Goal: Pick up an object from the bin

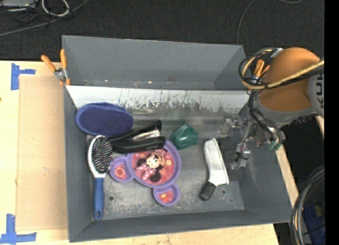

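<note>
Grey bin [159, 74] — claw [241, 155] beside white, black-handled brush [214, 165] — open or closed, cannot tell.

The bin [148, 64] is grey. The oval pad [104, 119] is dark blue, the clip [139, 139] black, the lump [184, 136] green. The scrub brush [215, 164] is white with a black handle, the hairbrush [99, 170] blue-handled. The plate [151, 167] is purple with a pink cartoon mouse print.

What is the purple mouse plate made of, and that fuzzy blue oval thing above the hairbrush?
The purple plate looks like hard plastic: it is smooth and slightly glossy, with moulded ear-shaped compartments and a printed cartoon mouse. The blue oval pad looks like soft cloth or sponge, because its surface is matte and fuzzy with no shine. I can't tell which of the two it is.
</note>
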Robot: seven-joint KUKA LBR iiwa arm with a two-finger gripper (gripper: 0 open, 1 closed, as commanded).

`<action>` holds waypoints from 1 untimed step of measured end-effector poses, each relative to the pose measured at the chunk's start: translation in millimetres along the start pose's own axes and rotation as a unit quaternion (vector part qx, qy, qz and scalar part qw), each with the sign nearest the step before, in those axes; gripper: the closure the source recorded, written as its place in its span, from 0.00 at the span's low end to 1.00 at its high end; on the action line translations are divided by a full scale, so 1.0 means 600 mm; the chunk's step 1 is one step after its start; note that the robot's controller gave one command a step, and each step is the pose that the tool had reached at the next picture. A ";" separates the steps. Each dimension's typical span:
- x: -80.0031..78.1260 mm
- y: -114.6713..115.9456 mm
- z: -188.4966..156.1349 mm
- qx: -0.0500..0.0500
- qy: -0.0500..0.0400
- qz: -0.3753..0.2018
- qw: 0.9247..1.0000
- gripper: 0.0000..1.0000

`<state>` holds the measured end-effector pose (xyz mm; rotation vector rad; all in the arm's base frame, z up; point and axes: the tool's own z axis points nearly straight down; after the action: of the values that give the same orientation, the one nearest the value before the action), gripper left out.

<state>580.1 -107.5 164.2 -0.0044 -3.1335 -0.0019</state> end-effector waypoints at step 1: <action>-0.003 0.001 -0.007 0.001 -0.004 -0.002 1.000 0.00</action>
<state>581.9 -107.0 168.6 0.0010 -3.1407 -0.0003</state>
